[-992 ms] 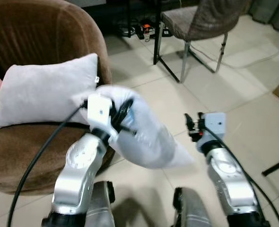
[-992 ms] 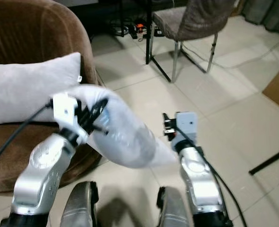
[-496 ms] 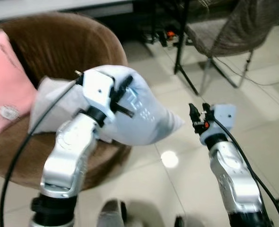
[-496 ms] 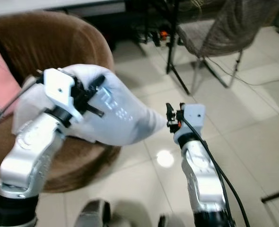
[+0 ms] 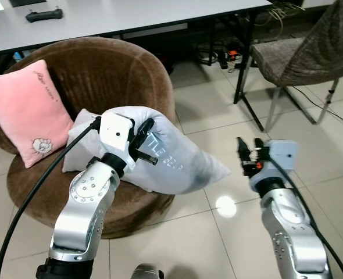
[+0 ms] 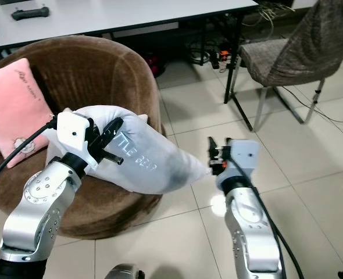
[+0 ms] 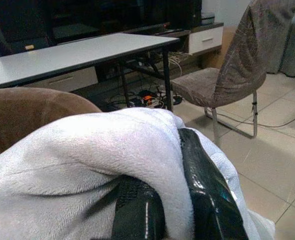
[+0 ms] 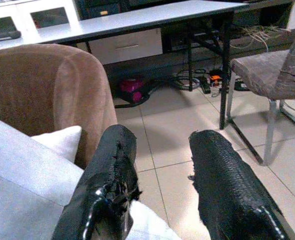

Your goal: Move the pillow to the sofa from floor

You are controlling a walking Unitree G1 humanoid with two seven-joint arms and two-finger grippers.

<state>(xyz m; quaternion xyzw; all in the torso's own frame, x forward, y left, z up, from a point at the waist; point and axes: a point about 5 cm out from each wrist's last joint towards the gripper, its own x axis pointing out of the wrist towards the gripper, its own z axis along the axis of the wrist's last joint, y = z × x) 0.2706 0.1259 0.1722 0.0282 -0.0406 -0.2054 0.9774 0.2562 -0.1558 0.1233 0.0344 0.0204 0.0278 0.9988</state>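
A pale blue-white pillow (image 5: pixel 171 160) hangs in the air, its near end pinched in my left gripper (image 5: pixel 141 144), which is shut on it. It hovers over the front right rim of the round brown sofa chair (image 5: pixel 122 72). Up close, the left wrist view has the plush fabric (image 7: pixel 87 160) bunched between the black fingers (image 7: pixel 207 190). My right gripper (image 5: pixel 246 154) stands open just beyond the pillow's far corner, holding nothing; its two fingers (image 8: pixel 112 170) are apart in the right wrist view.
On the sofa seat lie a pink pillow (image 5: pixel 29 110) at the left and a white pillow (image 5: pixel 81 148) behind the held one. A grey table (image 5: pixel 125 17) runs behind. A grey chair (image 5: pixel 302 55) and cables (image 5: pixel 224 58) stand at the right on the tiled floor (image 5: pixel 288 125).
The camera has tilted up and back, bringing the pink pillow and table into view. My left gripper still holds the pillow, now higher against the sofa rim. The right gripper stays open beside it.
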